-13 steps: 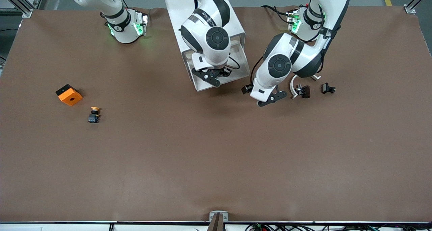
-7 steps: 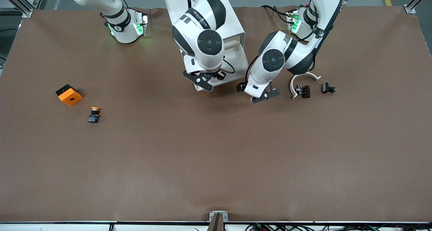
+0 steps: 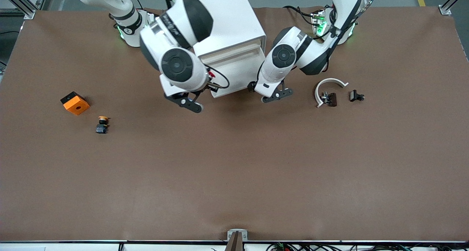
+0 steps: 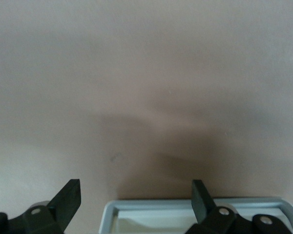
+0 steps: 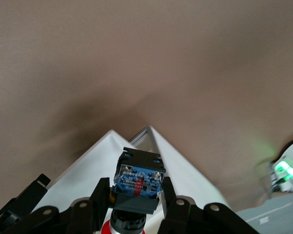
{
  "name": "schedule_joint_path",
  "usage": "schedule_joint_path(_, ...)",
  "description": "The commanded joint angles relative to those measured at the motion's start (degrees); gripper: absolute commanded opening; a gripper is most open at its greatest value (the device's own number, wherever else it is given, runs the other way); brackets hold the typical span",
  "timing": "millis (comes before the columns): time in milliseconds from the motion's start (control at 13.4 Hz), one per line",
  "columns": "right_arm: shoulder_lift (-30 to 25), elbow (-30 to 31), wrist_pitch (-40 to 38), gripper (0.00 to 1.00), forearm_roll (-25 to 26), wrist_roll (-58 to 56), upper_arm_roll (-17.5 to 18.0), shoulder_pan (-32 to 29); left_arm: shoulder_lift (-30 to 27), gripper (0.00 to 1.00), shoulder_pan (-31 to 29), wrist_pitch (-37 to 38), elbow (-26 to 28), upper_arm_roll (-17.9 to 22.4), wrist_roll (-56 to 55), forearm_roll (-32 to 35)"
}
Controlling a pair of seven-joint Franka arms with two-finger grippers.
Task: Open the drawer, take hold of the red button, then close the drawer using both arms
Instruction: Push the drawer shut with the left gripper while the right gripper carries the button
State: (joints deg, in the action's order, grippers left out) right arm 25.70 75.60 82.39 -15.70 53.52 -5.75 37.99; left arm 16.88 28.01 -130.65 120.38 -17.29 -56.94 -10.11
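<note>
The white cabinet [image 3: 227, 20] stands between the arms' bases with its drawer [image 3: 240, 75] pulled out. My right gripper [image 5: 136, 195] is shut on the button [image 5: 139, 178]: the black-and-blue body sits between the fingers, the red cap toward the palm. It hangs over the drawer's corner [image 5: 149, 134] at the right arm's end. In the front view the right gripper [image 3: 187, 102] shows, with the button's red cap showing beside the hand. My left gripper [image 3: 274, 94] is open and empty at the drawer's other front corner, with the drawer rim [image 4: 195, 204] between its fingers [image 4: 68, 195].
An orange block [image 3: 75, 103] and a yellow-capped button [image 3: 102, 124] lie toward the right arm's end. A white curved piece [image 3: 328, 86] and two small black parts [image 3: 331, 99] [image 3: 356, 96] lie toward the left arm's end.
The right arm has lifted out of the drawer and swung toward its own end of the table with the button. The left gripper has moved in toward the drawer's front corner.
</note>
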Motion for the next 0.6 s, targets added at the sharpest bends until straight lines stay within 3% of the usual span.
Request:
schedule_joint_path(0,-3.4,1.1,-3.3,0.10,-0.1,-15.2,0.5,-6.8,-1.8,1.00,-0.9,0.0,1.2,-2.7,-2.2,0.3)
schedule_joint_path(298,-5.2,6.0,-2.8,0.11,9.4,-32.7,0.5,-12.4,-1.7,1.00,-0.9,0.0,2.1,-7.3,-5.0,0.1)
schedule_joint_path(522,-5.3,10.1,1.3,0.12,10.3,-42.4,0.5,-17.8,-1.2,1.00,-0.9,0.2,2.5,-10.3,-7.5,-0.1)
